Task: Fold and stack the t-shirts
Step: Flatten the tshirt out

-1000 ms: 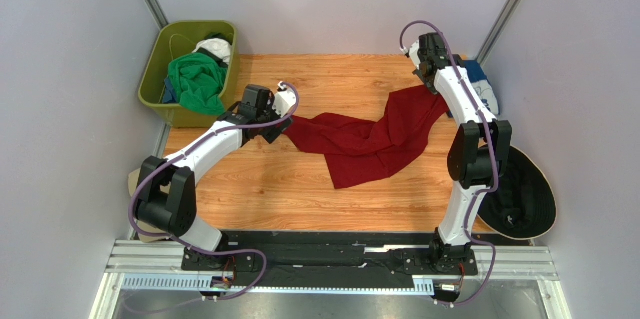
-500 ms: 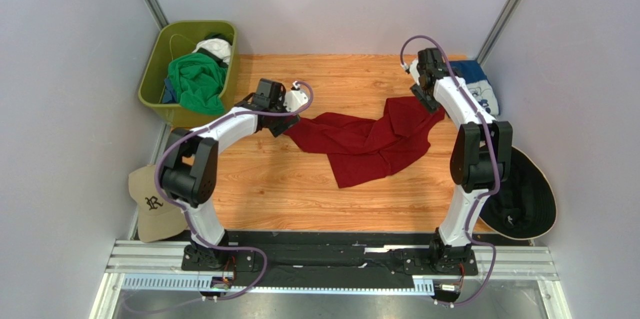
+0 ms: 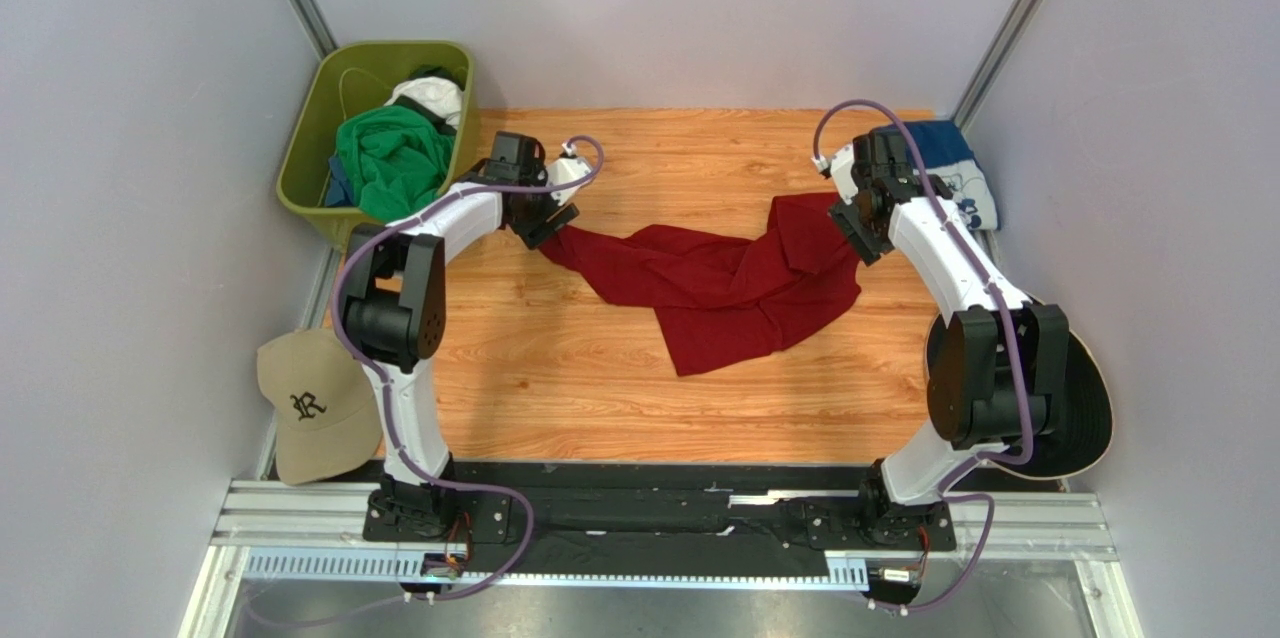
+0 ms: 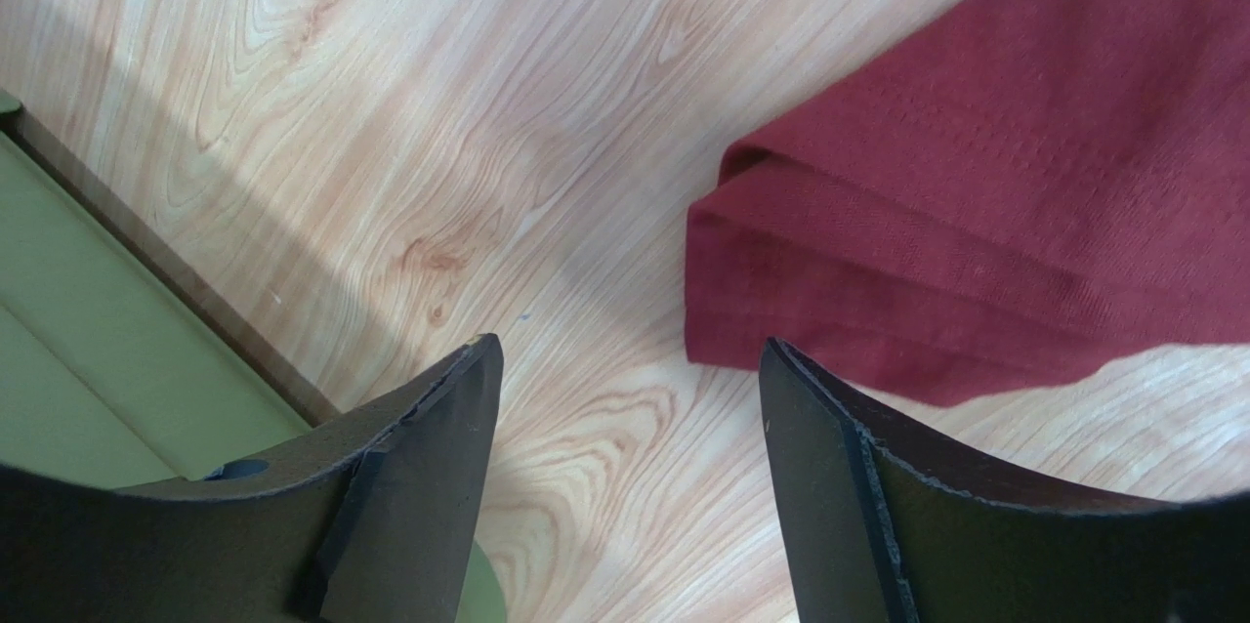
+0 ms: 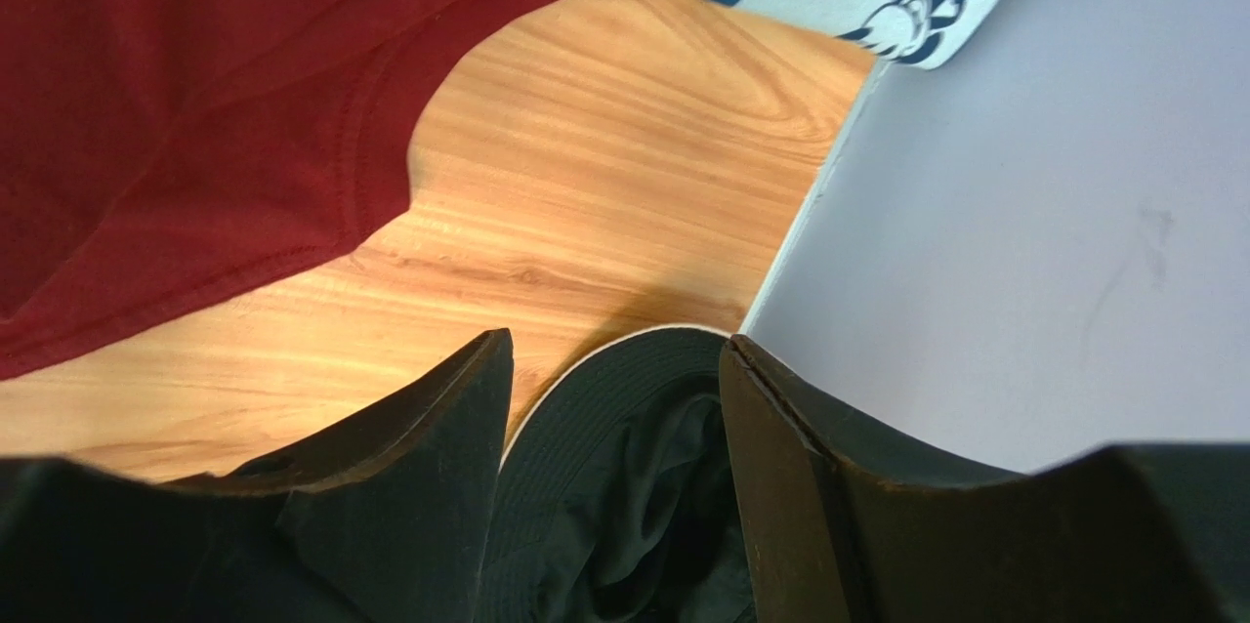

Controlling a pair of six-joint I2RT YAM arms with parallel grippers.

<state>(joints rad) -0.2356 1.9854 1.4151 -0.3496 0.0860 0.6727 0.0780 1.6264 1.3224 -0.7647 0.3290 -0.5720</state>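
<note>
From above, the red tee (image 3: 721,286) lies crumpled mid-table between the left gripper (image 3: 541,221) and the right gripper (image 3: 852,230). Left wrist: jaws apart and empty. The tee corner sits off to one side, so closing may miss it. Right wrist: jaws apart and empty, with the tee also aside.

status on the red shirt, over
Left gripper open, empty, beside dark red t-shirt corner. Right gripper open, empty. Shirt crumpled on table, unfolded. Black hat beside right arm.
</note>
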